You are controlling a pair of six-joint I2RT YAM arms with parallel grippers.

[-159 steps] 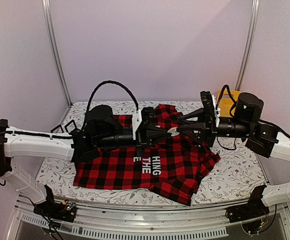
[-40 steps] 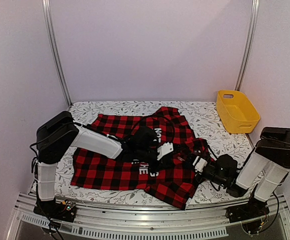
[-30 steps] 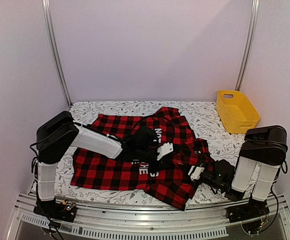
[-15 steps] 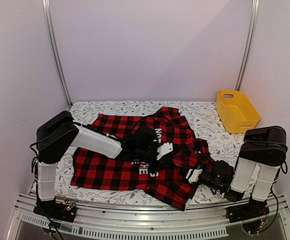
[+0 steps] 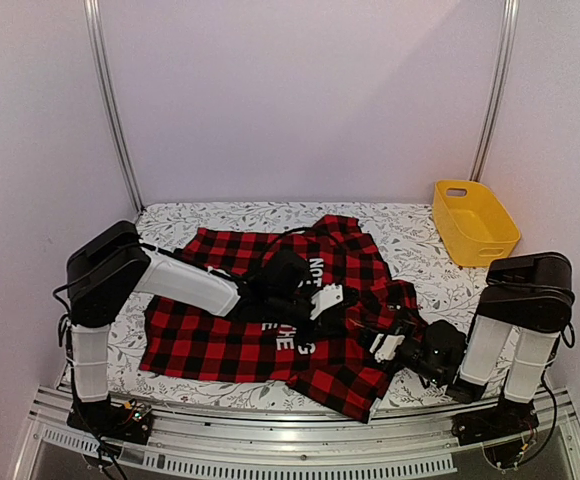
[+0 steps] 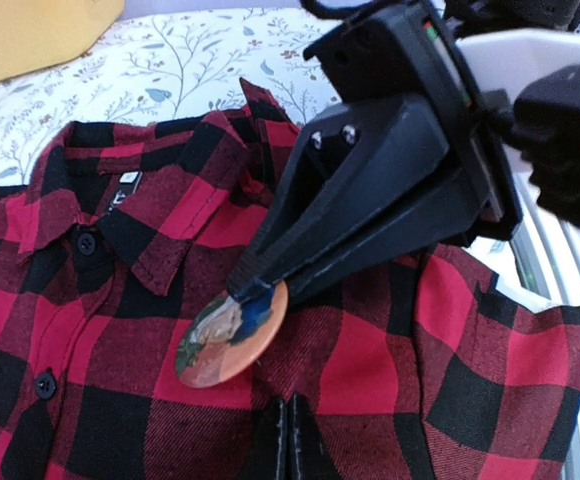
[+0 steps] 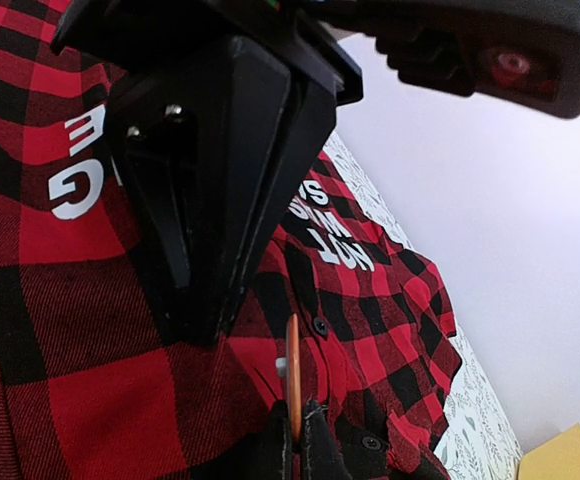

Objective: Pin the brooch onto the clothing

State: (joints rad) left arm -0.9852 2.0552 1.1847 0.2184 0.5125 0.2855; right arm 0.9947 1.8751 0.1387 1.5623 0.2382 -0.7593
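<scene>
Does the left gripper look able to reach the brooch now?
Probably yes. The brooch, pinched at its edge by the right gripper, sits just ahead of the left gripper over the shirt, with nothing between them. The left jaws are shut, though.

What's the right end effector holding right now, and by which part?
The right end effector pinches the round brooch by its rim, over the checked shirt.

This is a robotics lab test cell, not a lived-in room. Plain pale walls [image 5: 300, 100] box in a small table [image 5: 410, 225] under a leaf-printed cover. Aluminium posts [image 5: 110, 110] stand at its far corners, a slotted aluminium rail [image 5: 270, 455] runs along its near edge, and two robot arms [image 5: 175, 282] are bolted there with wiring exposed.
</scene>
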